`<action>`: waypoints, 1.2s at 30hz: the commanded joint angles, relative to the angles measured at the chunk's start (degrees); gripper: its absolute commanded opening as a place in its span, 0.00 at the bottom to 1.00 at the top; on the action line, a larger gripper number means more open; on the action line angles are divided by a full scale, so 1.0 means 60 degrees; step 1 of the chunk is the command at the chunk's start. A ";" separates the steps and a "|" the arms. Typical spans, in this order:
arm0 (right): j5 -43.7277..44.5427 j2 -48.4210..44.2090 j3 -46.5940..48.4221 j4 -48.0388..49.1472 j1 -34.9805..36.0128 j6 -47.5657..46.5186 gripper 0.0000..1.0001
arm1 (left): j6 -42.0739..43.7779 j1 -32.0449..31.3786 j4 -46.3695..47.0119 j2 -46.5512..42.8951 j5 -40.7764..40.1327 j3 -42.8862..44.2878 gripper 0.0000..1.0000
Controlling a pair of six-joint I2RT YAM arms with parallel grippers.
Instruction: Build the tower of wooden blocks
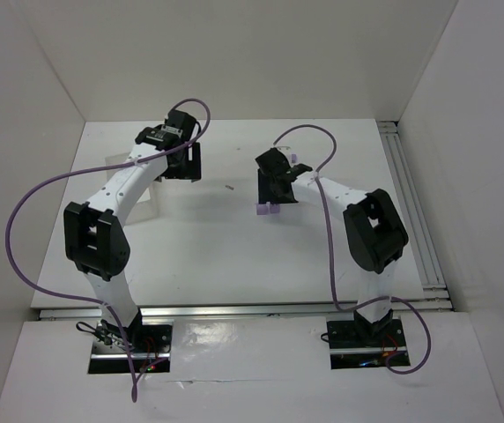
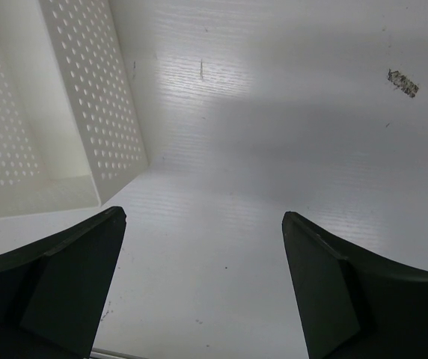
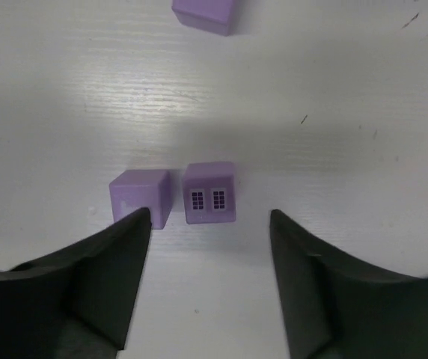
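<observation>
Two light-purple blocks lie side by side on the table in the right wrist view, a plain one (image 3: 141,196) and one with printed windows (image 3: 209,192). They are not stacked. A third purple block (image 3: 205,13) lies farther off. My right gripper (image 3: 210,217) is open just above and short of the pair, and its left finger overlaps the plain block's near corner. In the top view the right gripper (image 1: 274,192) hangs over a purple block (image 1: 264,210), with another block (image 1: 301,167) behind it. My left gripper (image 2: 203,217) is open and empty over bare table. The dark blue notched block is out of view.
A white perforated tray (image 2: 87,112) stands just left of the left gripper, and it also shows in the top view (image 1: 152,204). A small dark speck (image 2: 402,82) lies on the table. White walls enclose the table on three sides.
</observation>
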 commanded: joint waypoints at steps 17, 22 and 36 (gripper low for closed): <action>-0.1018 0.0303 0.0512 -0.0067 0.0090 -0.0550 0.99 | -0.0067 -0.0164 -0.0096 0.0031 -0.0427 0.0338 0.99; -0.1121 0.0494 0.0600 0.0021 0.0090 -0.0638 0.99 | -0.0067 -0.0164 -0.0096 0.0031 -0.0427 0.0338 0.99; -0.0829 0.0963 0.1053 0.0021 0.0177 -0.0726 0.98 | -0.0067 -0.0164 -0.0184 0.0031 -0.0515 0.0338 0.99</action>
